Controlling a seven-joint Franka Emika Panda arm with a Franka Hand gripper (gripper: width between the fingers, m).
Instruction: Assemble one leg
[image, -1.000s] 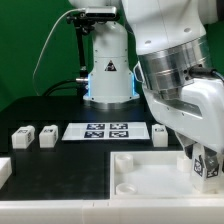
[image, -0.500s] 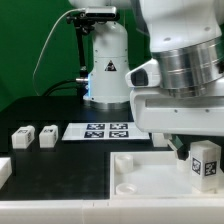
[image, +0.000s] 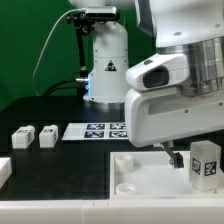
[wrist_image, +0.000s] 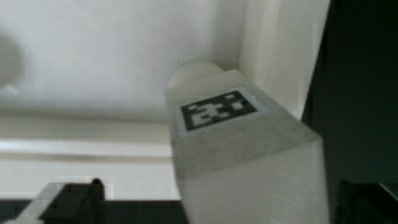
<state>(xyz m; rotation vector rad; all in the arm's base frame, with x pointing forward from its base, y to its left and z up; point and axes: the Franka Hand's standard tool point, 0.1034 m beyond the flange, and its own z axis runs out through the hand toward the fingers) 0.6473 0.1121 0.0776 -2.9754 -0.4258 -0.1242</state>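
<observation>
Gripper: the gripper (wrist_image: 214, 205) is at the lower right of the exterior frame, under the arm's large white wrist. Its jaws are spread to either side of the leg.
Fingers: in the wrist view a dark fingertip (wrist_image: 71, 204) stands clear of the leg, with white surface showing between them. The far side is too dark to judge. In the exterior view one thin dark finger (image: 176, 158) hangs just beside the leg without touching it.
Leg: the leg (image: 205, 160) is upright at the lower right edge of the exterior frame, its square tag (wrist_image: 217, 108) facing the camera.
Leg's place: over the right part of the white tray-like panel (image: 140, 182), near an inner corner of its rim. Whether it touches the panel cannot be told.
Loose legs: first loose leg (image: 20, 137) and second loose leg (image: 47, 135) lie side by side at middle left on the black table (image: 60, 165).
Marker board: the marker board (image: 100, 130) lies flat at centre, partly behind the arm.
</observation>
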